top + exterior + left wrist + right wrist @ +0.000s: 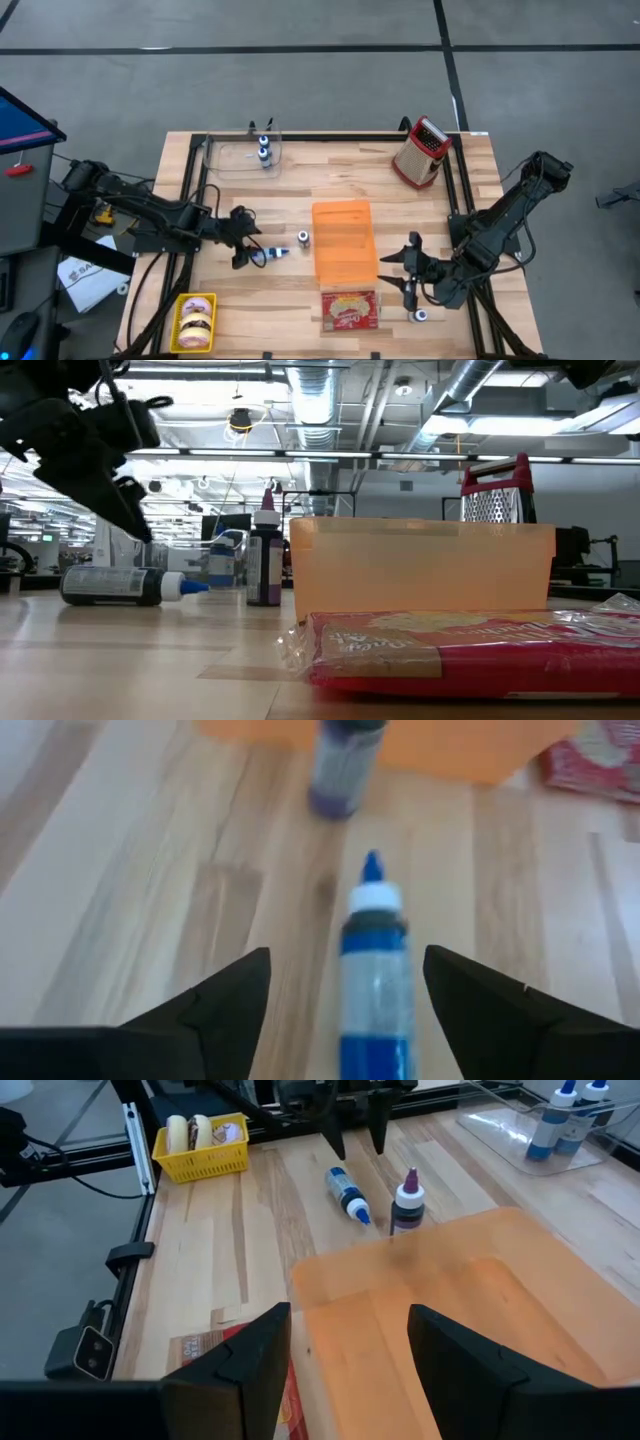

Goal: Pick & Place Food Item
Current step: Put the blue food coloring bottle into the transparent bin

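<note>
One blue-capped bottle [275,254] lies on its side on the wooden table [250,200], its nozzle pointing toward the orange bin [343,242]. The left gripper [243,252] stands just behind the bottle's base with its fingers [225,1005] spread apart, one to each side of the bottle and neither touching it (the left wrist view shows clear wood on both sides of the bottle).

A second, purple-capped bottle [303,238] stands upright between the lying bottle and the orange bin, close to the bin's wall. Two more bottles [264,150] stand together inside the clear tray [243,155] at the table's far edge, and one more is by the right gripper, so there are five bottles in all.

One red packet of food [349,309] lies flat just in front of the orange bin. One yellow basket [195,323] holding round pastries sits at the near left corner. One box grater [420,152] with a red frame stands at the far right.

The right gripper [410,268] waits beside the bin's right wall, jaws apart and holding nothing.
</note>
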### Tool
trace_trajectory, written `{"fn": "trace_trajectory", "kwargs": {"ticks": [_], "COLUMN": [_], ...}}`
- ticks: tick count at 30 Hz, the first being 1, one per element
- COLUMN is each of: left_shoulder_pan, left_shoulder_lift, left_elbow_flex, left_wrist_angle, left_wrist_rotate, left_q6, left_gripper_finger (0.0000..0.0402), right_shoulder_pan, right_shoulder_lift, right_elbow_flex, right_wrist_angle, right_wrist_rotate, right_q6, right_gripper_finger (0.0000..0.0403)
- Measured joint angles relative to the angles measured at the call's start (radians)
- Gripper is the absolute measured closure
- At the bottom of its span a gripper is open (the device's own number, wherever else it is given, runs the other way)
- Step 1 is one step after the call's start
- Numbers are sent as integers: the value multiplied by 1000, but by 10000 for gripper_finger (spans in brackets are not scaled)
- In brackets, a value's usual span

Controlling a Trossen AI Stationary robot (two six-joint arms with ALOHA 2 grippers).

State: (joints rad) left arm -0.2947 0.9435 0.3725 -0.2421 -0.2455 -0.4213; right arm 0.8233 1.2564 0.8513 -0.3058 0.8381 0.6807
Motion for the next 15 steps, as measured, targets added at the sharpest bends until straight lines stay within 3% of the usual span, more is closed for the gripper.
{"fn": "trace_trajectory", "kwargs": {"ticks": [4,9,15], "left_shoulder_pan": [-1,-2,4], "left_shoulder_lift": [66,244,511], "left_elbow_flex": [9,127,344], "left_wrist_angle": [94,102,-90], "left_wrist_rotate": [29,51,27], "left_q6": [95,170,264], "left_gripper_finger": [166,199,223], "right_shoulder_pan": [-1,-1,-1], "right_shoulder_lift": [0,0,0], "right_elbow_flex": [0,0,0], "right_wrist_angle": [0,0,1], "right_wrist_rotate": [0,7,8], "right_q6": [0,0,14], "right_gripper_finger": [207,207,207]}}
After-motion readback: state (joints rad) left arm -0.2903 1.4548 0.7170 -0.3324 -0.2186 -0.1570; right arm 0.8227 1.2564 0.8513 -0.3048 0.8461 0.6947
